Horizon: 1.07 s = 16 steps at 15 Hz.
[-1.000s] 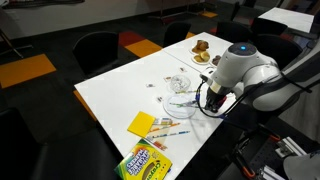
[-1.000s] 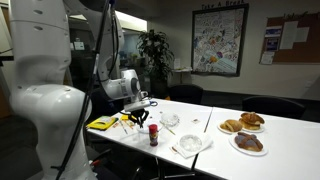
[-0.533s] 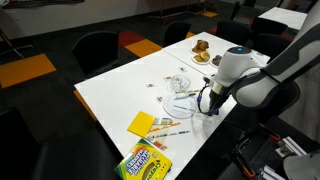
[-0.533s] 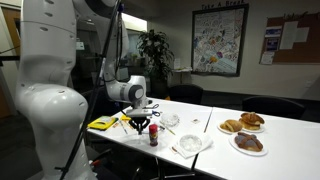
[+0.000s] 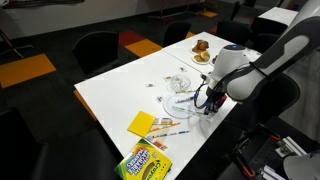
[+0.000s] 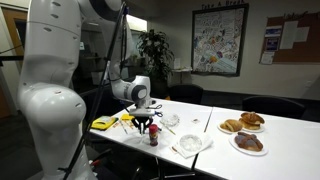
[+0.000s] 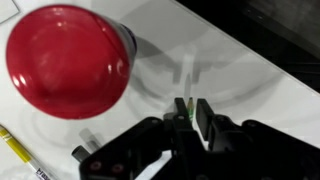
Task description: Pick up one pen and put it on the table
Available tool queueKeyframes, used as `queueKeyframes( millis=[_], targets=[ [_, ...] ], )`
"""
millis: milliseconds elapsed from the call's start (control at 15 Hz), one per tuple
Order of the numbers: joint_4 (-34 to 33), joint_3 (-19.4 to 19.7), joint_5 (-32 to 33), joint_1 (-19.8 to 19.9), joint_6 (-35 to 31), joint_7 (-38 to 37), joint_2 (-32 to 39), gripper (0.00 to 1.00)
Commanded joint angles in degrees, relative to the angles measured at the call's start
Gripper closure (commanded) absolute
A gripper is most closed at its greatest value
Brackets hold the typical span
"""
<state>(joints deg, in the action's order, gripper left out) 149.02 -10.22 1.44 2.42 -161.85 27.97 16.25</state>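
Observation:
My gripper (image 7: 190, 105) hangs low over the white table (image 5: 115, 95), beside a clear plate. Its fingers are nearly together on a thin green pen (image 7: 188, 112), whose pale end sticks out ahead of the fingertips. In both exterior views the gripper (image 5: 205, 103) (image 6: 145, 120) points down beside a small red-capped bottle (image 6: 153, 134); the pen itself can be seen in the first. More pens (image 5: 170, 130) lie on the table by the yellow pads.
The bottle's red cap (image 7: 68, 60) fills the upper left of the wrist view. Yellow sticky pads (image 5: 141, 123) and a crayon box (image 5: 146, 162) lie at the near end. Plates of pastries (image 5: 202, 50) (image 6: 246, 133) stand at the far end. Chairs ring the table.
The arm has swung and the gripper has shifted a little along the table and lower, closer to the red-capped bottle. The pens at the clear plate have moved.

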Motion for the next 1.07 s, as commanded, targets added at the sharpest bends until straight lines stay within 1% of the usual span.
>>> queueKeyframes(
  millis=[0,133,267,400,467,533,733,800,867,1000],
  targets=[
    [-2.1,-1.6,-1.5,1.4,1.1,0.3,1.4,0.49],
    [-2.5,-2.0,-1.4,0.9,0.8,-0.3,1.8,0.35],
    [-3.0,-3.8,-1.9,1.4,0.0,1.5,2.2,0.21],
    [-3.4,-7.7,-3.9,3.2,-1.4,6.3,2.7,0.07],
    [-3.8,-9.7,-5.2,4.0,-1.8,8.6,3.0,0.02],
    [-4.3,-11.0,-5.7,4.3,-1.7,10.4,3.3,0.0],
    [-5.7,-14.5,-8.1,5.4,-1.2,15.7,4.4,0.0],
    [-6.4,-15.8,-9.3,6.2,-0.8,17.7,5.4,0.25],
    [-7.0,-16.7,-10.2,6.9,-0.4,19.4,6.1,0.26],
    [-8.2,-18.0,-11.1,7.8,0.7,22.6,7.6,0.4]
  ],
)
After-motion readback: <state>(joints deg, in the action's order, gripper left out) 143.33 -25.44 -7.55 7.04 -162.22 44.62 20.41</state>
